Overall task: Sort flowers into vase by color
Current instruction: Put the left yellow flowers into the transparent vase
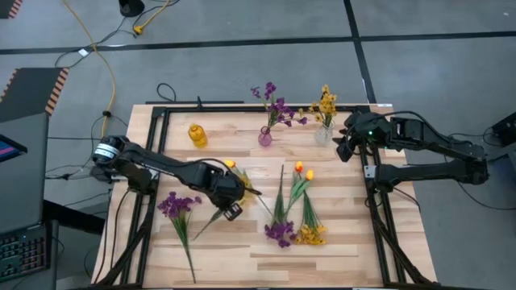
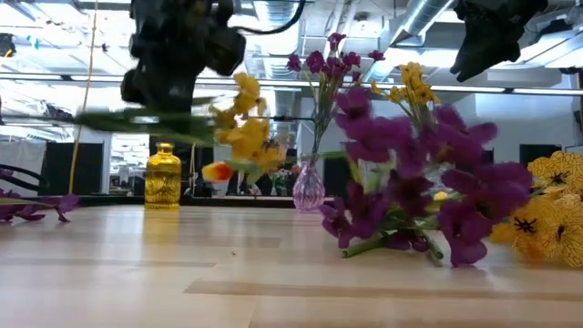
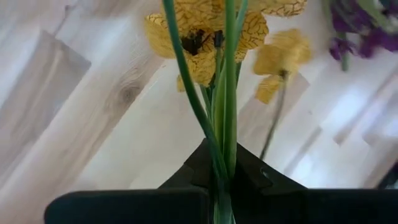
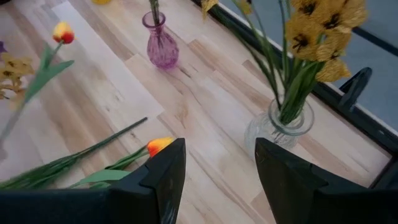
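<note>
high view: light wood plank table (image 1: 242,266) with a black frame rail, standing on grey floor with dark seams; yellow cable (image 1: 101,60) runs across the floor at upper left, hazard-striped edge and a monitor corner at far left.

left gripper (image 1: 228,192) is mid-table, raised off the surface, fingers clamped on the green stem of a yellow sprig (image 3: 205,37); low view shows that sprig hanging in the air, blurred.

right gripper (image 1: 345,145) hovers at the back right, just beside the clear vase (image 1: 324,133) holding yellow flowers, fingers apart with nothing between them.

purple vase (image 1: 264,135) at back centre holds purple flowers. yellow vase (image 1: 197,134) stands back left.

loose on the table: purple sprig (image 1: 179,211) front left; purple sprig (image 1: 280,232), yellow sprig (image 1: 310,234) and two orange-yellow tulip buds (image 1: 304,171) front centre.

low view: open room behind with ceiling ducts (image 2: 419,18) and strip lights.
</note>
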Controlling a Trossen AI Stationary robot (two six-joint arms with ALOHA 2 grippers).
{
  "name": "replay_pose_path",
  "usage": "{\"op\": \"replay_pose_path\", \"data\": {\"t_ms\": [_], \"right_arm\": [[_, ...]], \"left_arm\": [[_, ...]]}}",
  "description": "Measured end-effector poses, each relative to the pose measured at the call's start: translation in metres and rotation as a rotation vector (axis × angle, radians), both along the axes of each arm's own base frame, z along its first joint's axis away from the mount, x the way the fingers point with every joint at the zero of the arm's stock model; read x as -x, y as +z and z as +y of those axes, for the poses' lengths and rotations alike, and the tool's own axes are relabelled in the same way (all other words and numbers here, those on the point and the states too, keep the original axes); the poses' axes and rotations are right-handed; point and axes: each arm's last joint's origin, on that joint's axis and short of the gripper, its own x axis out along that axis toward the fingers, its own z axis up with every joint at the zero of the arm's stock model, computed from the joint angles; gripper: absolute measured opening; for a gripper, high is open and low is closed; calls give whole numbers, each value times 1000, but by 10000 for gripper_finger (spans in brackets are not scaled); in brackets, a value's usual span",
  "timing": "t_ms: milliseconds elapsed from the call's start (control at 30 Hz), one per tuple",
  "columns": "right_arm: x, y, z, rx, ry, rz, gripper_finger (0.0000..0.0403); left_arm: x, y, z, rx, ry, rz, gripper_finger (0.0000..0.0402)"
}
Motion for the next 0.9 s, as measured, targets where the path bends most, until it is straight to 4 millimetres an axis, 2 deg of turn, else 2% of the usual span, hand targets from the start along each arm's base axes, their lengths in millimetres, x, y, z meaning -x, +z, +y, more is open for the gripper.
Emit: {"op": "replay_pose_path", "data": {"t_ms": [200,367,633,900], "right_arm": [[0,0,0,-9,8,-2,218],[-2,1,1,-33,39,-27,218],[-8,6,5,-60,180,-99,218],[-19,15,19,3,364,-194,218]], "left_arm": [[-1,32,8,30,-81,40,12],[-9,57,14,-34,-161,-51,12],[-41,85,29,-368,-238,-431,12],[-66,114,46,-528,-250,-795,12]]}}
